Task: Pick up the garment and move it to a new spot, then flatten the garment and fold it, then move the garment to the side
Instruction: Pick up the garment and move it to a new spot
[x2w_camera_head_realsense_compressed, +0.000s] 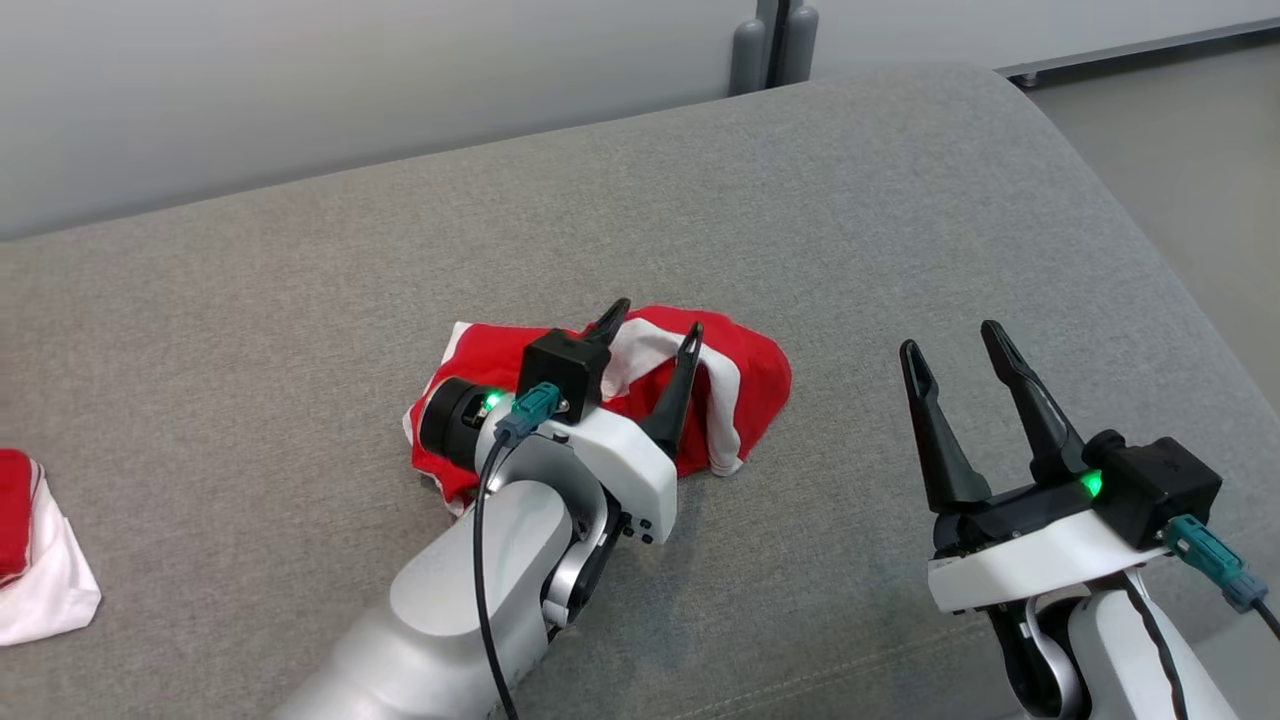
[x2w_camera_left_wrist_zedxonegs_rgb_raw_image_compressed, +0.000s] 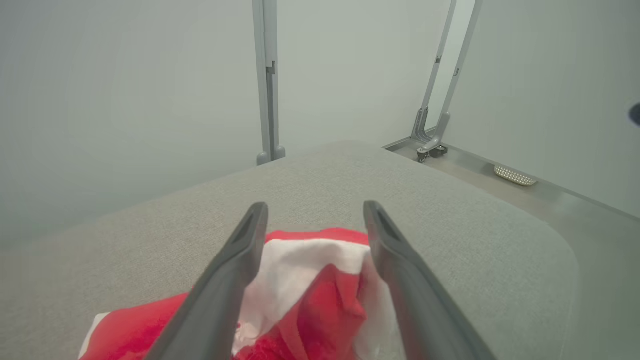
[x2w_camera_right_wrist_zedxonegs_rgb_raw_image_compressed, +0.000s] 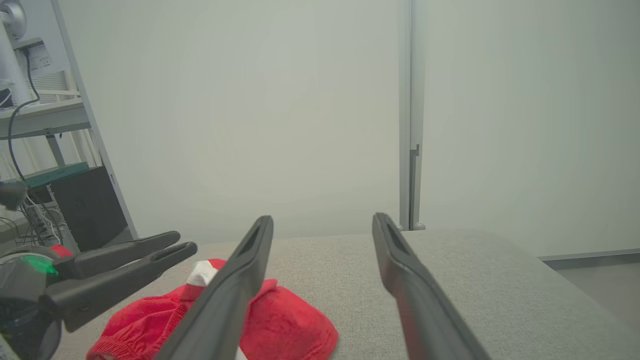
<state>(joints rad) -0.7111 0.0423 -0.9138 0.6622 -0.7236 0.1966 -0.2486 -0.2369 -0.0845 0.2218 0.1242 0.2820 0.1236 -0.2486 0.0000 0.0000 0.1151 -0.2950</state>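
Observation:
The garment (x2w_camera_head_realsense_compressed: 745, 375) is a crumpled red and white piece lying on the grey cushioned surface (x2w_camera_head_realsense_compressed: 800, 200), near its middle. My left gripper (x2w_camera_head_realsense_compressed: 656, 320) hovers just over it, open, its fingers straddling the white band with nothing pinched between them. In the left wrist view the garment (x2w_camera_left_wrist_zedxonegs_rgb_raw_image_compressed: 310, 262) lies below and between the spread fingers of the left gripper (x2w_camera_left_wrist_zedxonegs_rgb_raw_image_compressed: 315, 206). My right gripper (x2w_camera_head_realsense_compressed: 951, 342) stands open to the right of the garment, well apart from it. The right wrist view shows the garment (x2w_camera_right_wrist_zedxonegs_rgb_raw_image_compressed: 295, 320) at lower left and the left gripper (x2w_camera_right_wrist_zedxonegs_rgb_raw_image_compressed: 181, 241) above it.
A second red and white cloth (x2w_camera_head_realsense_compressed: 35, 560) lies at the surface's left edge. Grey posts (x2w_camera_head_realsense_compressed: 775, 45) stand against the pale wall behind. Floor (x2w_camera_head_realsense_compressed: 1190, 140) drops off past the rounded right edge. A shelf with equipment (x2w_camera_right_wrist_zedxonegs_rgb_raw_image_compressed: 45, 150) stands far left.

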